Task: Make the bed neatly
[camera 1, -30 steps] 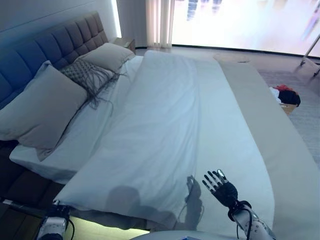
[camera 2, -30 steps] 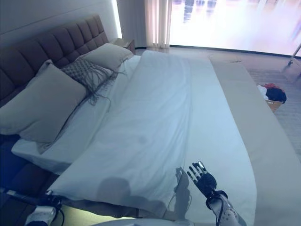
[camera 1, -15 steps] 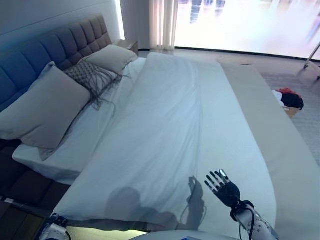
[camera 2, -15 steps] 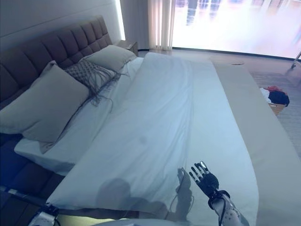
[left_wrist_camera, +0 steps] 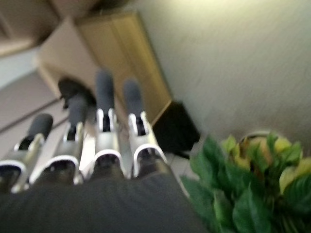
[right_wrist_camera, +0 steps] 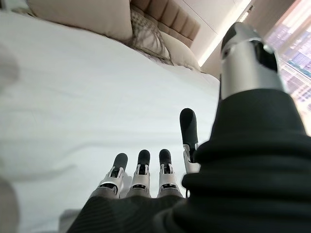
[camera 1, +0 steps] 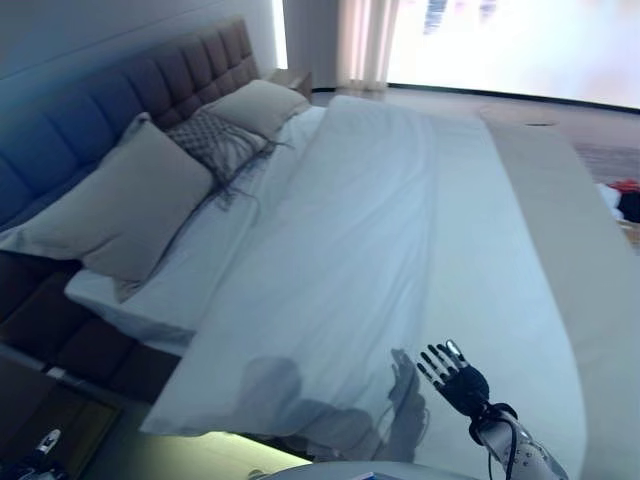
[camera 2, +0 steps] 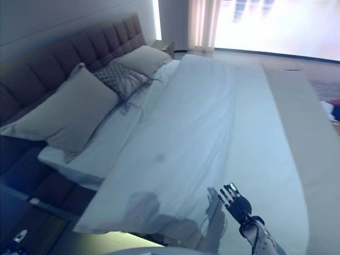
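A white duvet lies spread over most of the bed, its near corner hanging over the mattress edge. Beside the dark tufted headboard a strip of sheet shows under a large grey pillow, a fringed patterned cushion and a second grey pillow. My right hand hovers open just above the duvet near its near edge, fingers straight and holding nothing. My left hand is open too, off the bed, its fingers straight and empty.
A beige runner covers the foot side of the bed. A wooden cabinet and a leafy potted plant stand past my left hand. A nightstand and curtain are at the far end; clothes lie in a basket on the floor.
The camera has swung, so the bed sits further right in the picture. My right hand stays open over the duvet. My left arm has moved further into the lower left corner.
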### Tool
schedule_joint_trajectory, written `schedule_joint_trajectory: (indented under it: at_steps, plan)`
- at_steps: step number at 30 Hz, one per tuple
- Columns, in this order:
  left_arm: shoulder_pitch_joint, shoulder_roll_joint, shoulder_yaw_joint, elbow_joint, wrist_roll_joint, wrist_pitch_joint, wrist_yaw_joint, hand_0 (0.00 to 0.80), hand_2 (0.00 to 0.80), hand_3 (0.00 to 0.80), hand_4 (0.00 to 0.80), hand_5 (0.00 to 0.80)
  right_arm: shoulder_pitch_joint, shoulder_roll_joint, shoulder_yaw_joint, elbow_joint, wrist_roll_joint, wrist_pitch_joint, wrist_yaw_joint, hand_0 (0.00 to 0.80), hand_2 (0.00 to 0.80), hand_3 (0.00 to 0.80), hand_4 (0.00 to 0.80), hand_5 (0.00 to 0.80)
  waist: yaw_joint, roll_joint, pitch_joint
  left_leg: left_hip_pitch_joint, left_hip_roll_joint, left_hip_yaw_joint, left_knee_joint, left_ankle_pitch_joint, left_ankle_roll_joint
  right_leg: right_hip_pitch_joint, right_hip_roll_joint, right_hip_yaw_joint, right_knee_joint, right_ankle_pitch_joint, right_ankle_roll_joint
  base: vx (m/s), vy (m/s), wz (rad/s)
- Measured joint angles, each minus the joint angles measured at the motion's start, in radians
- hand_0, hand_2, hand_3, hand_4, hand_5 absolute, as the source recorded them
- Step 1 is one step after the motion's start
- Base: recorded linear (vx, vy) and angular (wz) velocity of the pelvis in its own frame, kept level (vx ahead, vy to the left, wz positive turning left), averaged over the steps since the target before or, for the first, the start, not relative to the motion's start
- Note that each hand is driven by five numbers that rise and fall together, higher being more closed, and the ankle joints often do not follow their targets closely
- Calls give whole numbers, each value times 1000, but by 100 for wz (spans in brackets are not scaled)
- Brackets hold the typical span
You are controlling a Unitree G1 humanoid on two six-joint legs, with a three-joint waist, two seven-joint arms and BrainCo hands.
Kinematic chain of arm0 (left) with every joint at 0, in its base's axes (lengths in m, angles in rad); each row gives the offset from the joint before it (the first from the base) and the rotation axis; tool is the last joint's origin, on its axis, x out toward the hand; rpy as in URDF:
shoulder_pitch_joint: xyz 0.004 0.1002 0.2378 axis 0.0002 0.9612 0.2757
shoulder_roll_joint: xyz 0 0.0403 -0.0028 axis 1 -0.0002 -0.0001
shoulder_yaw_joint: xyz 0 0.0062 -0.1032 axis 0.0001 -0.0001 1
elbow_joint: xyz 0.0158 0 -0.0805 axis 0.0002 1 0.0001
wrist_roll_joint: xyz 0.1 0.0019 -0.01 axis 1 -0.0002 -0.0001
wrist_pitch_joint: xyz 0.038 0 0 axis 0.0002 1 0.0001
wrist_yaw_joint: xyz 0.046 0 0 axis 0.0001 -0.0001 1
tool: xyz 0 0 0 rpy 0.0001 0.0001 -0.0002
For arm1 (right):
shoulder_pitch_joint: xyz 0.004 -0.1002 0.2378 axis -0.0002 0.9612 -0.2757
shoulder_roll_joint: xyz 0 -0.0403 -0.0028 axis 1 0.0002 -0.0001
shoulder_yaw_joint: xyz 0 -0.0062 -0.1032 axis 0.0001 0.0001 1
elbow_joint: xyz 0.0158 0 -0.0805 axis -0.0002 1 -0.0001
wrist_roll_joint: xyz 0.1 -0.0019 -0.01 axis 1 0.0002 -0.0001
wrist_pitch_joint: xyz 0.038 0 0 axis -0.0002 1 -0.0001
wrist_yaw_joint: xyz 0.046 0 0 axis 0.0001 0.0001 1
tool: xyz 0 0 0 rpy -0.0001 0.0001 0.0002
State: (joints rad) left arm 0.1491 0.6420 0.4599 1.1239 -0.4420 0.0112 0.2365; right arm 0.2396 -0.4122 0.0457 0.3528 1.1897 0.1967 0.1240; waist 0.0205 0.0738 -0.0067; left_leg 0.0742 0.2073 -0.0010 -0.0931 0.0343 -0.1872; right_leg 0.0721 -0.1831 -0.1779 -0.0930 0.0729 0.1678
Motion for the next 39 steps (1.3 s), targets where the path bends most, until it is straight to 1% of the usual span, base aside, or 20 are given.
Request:
schedule_joint_trajectory:
  at_steps: [3, 5, 10, 13, 15, 17, 21, 23, 25, 26, 28, 29, 31, 33, 34, 35, 36, 37, 38, 39]
  plan:
    - [36, 4, 3, -2, -8, 0, -25, 0, 0, 0, 0, 0, 3, 1, -1, 1, 0, -3, 0, 0, 0, 0, 0, 0, 27, 12, 3, -6, -3, -3, 1, 0, 0, 1, -2, -6, 0, -2, 0, 18, 4, 7]
    - [52, 2, 6, -4, -14, 1, -38, 0, 0, 0, 0, 0, 1, 4, -1, 1, 0, -3, -1, 0, 0, 0, 0, 0, 28, 13, 3, -16, -3, -15, 2, 1, 1, 2, -2, -19, 0, -3, -1, 37, 6, 15]
    - [61, -27, 7, -95, -100, -4, -103, 0, 0, 0, 0, 0, -1, 9, -1, 1, -1, -2, -1, 0, 0, 0, 0, 0, 32, -4, 3, -14, -6, -27, 6, 2, 1, 9, 1, -26, 1, -3, 1, 24, 11, 7]
    - [78, -115, -5, -288, -201, -19, -200, 0, 0, 0, 0, 0, 6, 27, -14, -1, -2, -4, -1, 0, 0, 0, 0, 0, 49, -21, 7, -15, -9, -27, 7, 2, 1, 11, -2, -25, 1, -3, 2, -12, 12, 0]
    - [82, -190, -71, -372, -271, -49, -297, 0, 0, 0, 0, 0, 12, 58, -34, -1, -12, -17, 2, 0, 0, 0, 0, 0, 48, -24, 9, -13, -16, -27, 7, 2, 1, 8, -10, -24, 2, -5, 2, -49, 53, -1]
    - [71, -237, -147, -401, -302, -51, -374, 0, 0, 0, 0, 0, 17, 64, -34, -1, -22, -20, 6, 0, 0, 0, 0, 0, 44, -28, 16, -5, -23, -25, 7, 2, 2, 8, -17, -21, 2, -4, 3, -42, 82, -6]
    - [58, -262, -229, -440, -339, -54, -463, 0, 0, 0, 0, 0, 22, 84, -43, 0, -41, -35, 12, 0, 0, 0, 0, 0, 37, -30, 45, 13, -28, 4, 8, 0, 4, 4, -27, 7, 4, -1, 7, -50, 138, -17]
    - [41, -265, -259, -447, -342, -53, -488, 0, 0, 0, 0, 0, 22, 84, -48, -2, -47, -39, 12, 0, 0, 0, 0, 0, 19, -37, 55, 24, -46, 19, 8, -4, 11, 2, -43, 24, 5, 5, 16, -103, 187, -25]
    - [37, -272, -288, -478, -368, -53, -494, 0, 0, 0, 0, 0, 19, 84, -58, -3, -62, -39, 11, 0, 0, 0, 0, 0, 22, -39, 66, 39, -66, 53, 9, -10, 22, -5, -59, 54, 7, 16, 30, -143, 214, -39]
    - [27, -277, -292, -484, -377, -53, -494, 0, 0, 0, 0, 0, 18, 84, -61, -4, -66, -39, 10, 0, 0, 0, 0, 0, 20, -41, 70, 40, -79, 59, 10, -11, 27, -7, -72, 62, 7, 22, 37, -153, 229, -23]
    - [-13, -278, -304, -482, -411, -52, -489, 0, 0, 0, 0, 0, 14, 93, -71, -7, -79, -40, 7, 0, 0, 0, 0, 0, -6, -52, 88, 44, -101, 81, 14, -14, 42, -27, -96, 68, 37, 27, 45, -176, 247, -25]
    - [-28, -277, -302, -482, -423, -52, -486, 0, 0, 0, 0, 0, 2, 95, -67, -9, -80, -40, 4, 0, 0, 0, 0, 0, -4, -55, 99, 44, -108, 91, 17, -17, 50, -48, -104, 65, 67, 27, 45, -200, 244, -38]
    - [-84, -277, -301, -462, -425, -51, -467, 0, 0, 0, 0, 0, -10, 100, -66, -14, -79, -45, 4, 0, 0, 0, 0, 0, -12, -58, 126, 27, -125, 110, 50, -37, 75, -110, -116, 63, 176, 32, 38, -183, 186, -28]
    - [-133, -275, -303, -453, -407, -58, -447, 0, 0, 0, 0, 0, 3, 100, -40, -13, -78, -54, 9, 0, 0, 0, 0, 0, -10, -56, 127, 2, -120, 108, 81, -45, 92, -167, -116, 51, 253, 75, -1, -153, 66, -11]
    - [-150, -272, -305, -451, -390, -68, -437, 0, 0, 0, 0, 0, 0, 99, -11, -9, -77, -59, 11, 0, 0, 0, 0, 0, -4, -54, 131, -4, -102, 109, 82, -40, 103, -189, -108, 46, 325, 33, -8, -164, 3, 11]
    - [-154, -268, -314, -452, -372, -76, -427, 0, 0, 0, 0, 0, -3, 99, 18, -7, -72, -63, 11, 0, 0, 0, 0, 0, -6, -54, 126, -16, -82, 106, 84, -33, 110, -221, -78, 48, 508, -76, -24, -153, -13, 33]
    - [-148, -258, -332, -454, -351, -80, -423, 0, 0, 0, 0, 0, -4, 99, 47, -10, -61, -70, 11, 0, 0, 0, 0, 0, 1, -61, 120, -23, -66, 107, 84, -27, 116, -232, -41, 47, 656, -161, -31, -178, -38, 41]
    - [-133, -239, -348, -451, -338, -80, -418, 0, 0, 0, 0, 0, -7, 107, 55, -19, -53, -80, 12, 0, 0, 0, 0, 0, 12, -88, 102, -35, -78, 101, 88, -23, 118, -230, -15, 43, 703, -230, -46, -188, -57, 7]
    - [-110, -233, -352, -435, -334, -78, -411, 0, 0, 0, 0, 0, -24, 110, 49, -17, -44, -89, 10, 0, 0, 0, 0, 0, 36, -101, 93, -43, -96, 94, 90, -20, 110, -217, -12, 38, 644, -258, -51, -219, -71, -28]
    - [-89, -233, -351, -417, -336, -69, -404, 0, 0, 0, 0, 0, -40, 115, 39, -16, -38, -101, 10, 0, 0, 0, 0, 0, 53, -98, 85, -56, -103, 62, 91, -21, 111, -189, 6, 45, 552, -264, -54, -244, -72, -60]
